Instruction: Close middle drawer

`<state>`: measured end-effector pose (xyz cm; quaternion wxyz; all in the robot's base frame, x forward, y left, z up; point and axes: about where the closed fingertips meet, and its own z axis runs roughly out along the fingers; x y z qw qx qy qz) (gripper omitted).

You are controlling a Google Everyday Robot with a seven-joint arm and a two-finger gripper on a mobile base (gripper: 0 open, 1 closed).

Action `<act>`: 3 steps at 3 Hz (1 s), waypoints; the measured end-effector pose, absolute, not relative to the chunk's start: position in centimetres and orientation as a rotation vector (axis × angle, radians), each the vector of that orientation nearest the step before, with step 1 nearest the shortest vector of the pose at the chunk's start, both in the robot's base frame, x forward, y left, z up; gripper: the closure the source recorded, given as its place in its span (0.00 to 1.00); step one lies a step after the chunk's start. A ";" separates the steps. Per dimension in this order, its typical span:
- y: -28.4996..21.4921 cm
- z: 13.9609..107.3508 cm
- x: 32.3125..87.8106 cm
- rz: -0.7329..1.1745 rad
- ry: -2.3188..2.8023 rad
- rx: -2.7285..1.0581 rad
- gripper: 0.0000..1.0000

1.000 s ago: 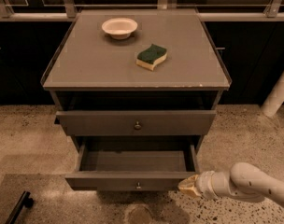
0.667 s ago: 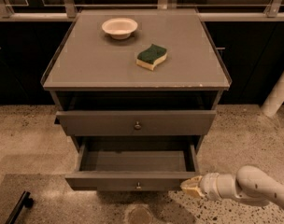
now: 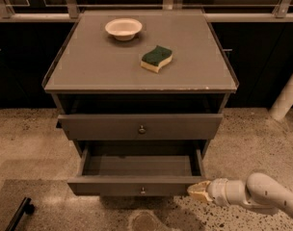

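Observation:
The middle drawer (image 3: 137, 186) is pulled far out of the grey cabinet. It is shallow and looks empty inside, and its slim front has a small round knob (image 3: 143, 190). My gripper (image 3: 198, 191) is low at the right, with its tan tip against the right end of that drawer front. Its fingers look closed together and hold nothing. The top drawer (image 3: 140, 126), with the taller front, stands slightly out above. The lowest drawer is hidden beneath the open one.
A white bowl (image 3: 123, 28) and a green-and-yellow sponge (image 3: 157, 58) lie on the cabinet top (image 3: 88, 66). A dark object (image 3: 19, 214) lies on the speckled floor at the lower left. A white post (image 3: 287, 100) stands at the right.
My gripper has shifted slightly to the right beside the drawer front's right end. The drawer has not visibly moved.

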<state>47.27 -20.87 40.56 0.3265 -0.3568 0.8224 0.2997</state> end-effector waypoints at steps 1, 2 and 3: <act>-20.3 40.2 48.4 0.760 2.161 -0.958 1.00; -19.8 39.8 49.4 0.742 2.168 -0.971 1.00; -19.4 39.7 50.8 0.700 2.171 -0.983 1.00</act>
